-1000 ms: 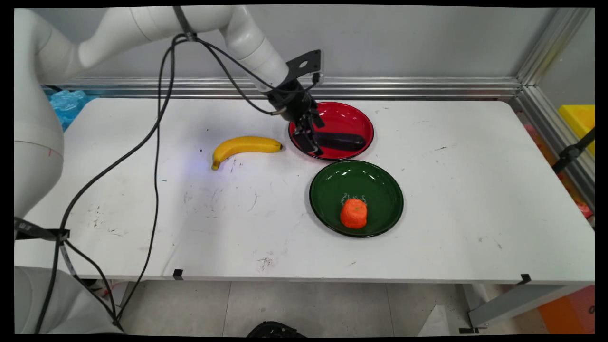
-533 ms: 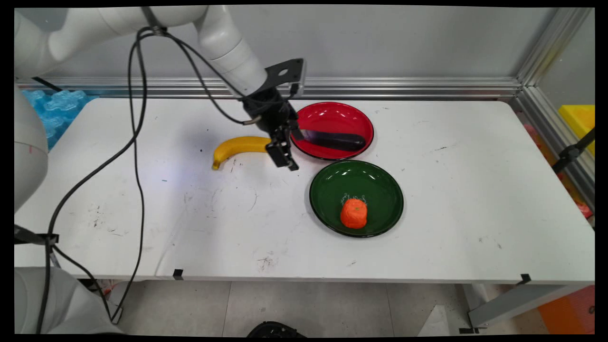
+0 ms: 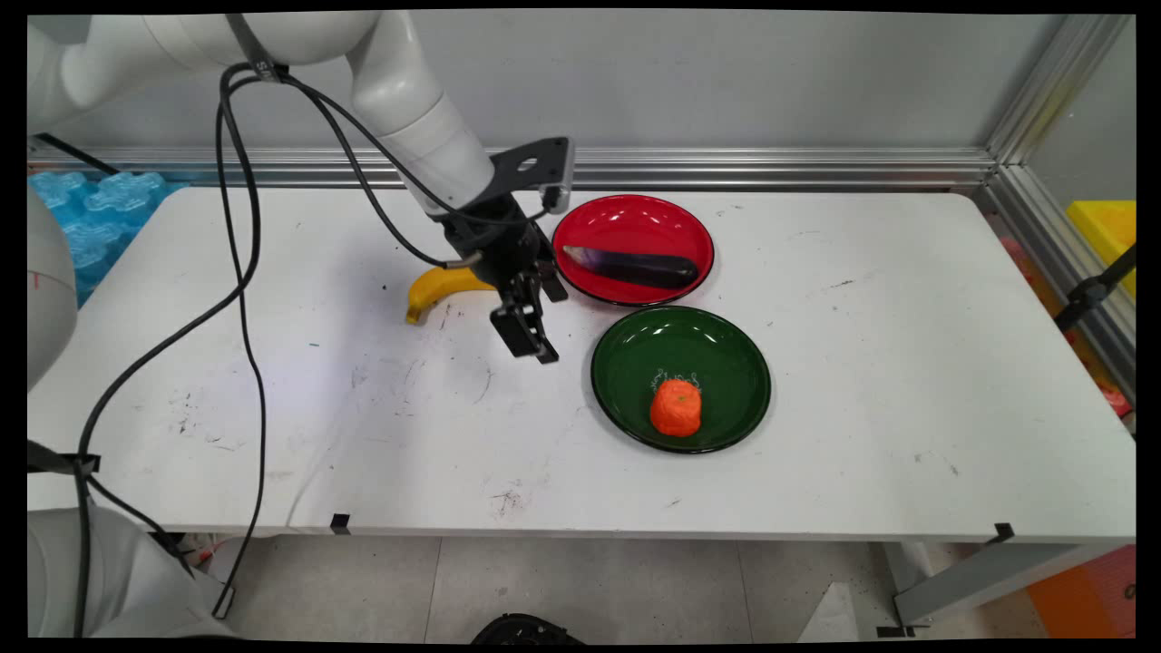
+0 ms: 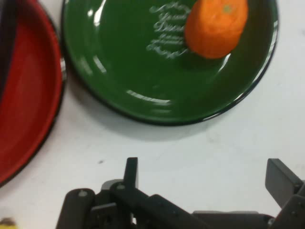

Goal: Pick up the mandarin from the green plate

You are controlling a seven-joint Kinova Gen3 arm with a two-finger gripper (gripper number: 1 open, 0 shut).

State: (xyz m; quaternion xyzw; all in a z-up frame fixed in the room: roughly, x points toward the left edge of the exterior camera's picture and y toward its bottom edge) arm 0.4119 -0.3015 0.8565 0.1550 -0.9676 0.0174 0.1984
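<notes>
Presently: arm angled down over counter [image 3: 363, 426]; pincer [image 3: 531, 322] spread wide, empty (banana [image 3: 435, 288] just behind; green plate [image 3: 626, 363] beside).

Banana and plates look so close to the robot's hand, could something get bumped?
Maybe. The open, empty hand hangs well above the table near the banana, so a lower swing could knock it. The green plate with the orange lies just to its other side, so its rim could be clipped.
</notes>
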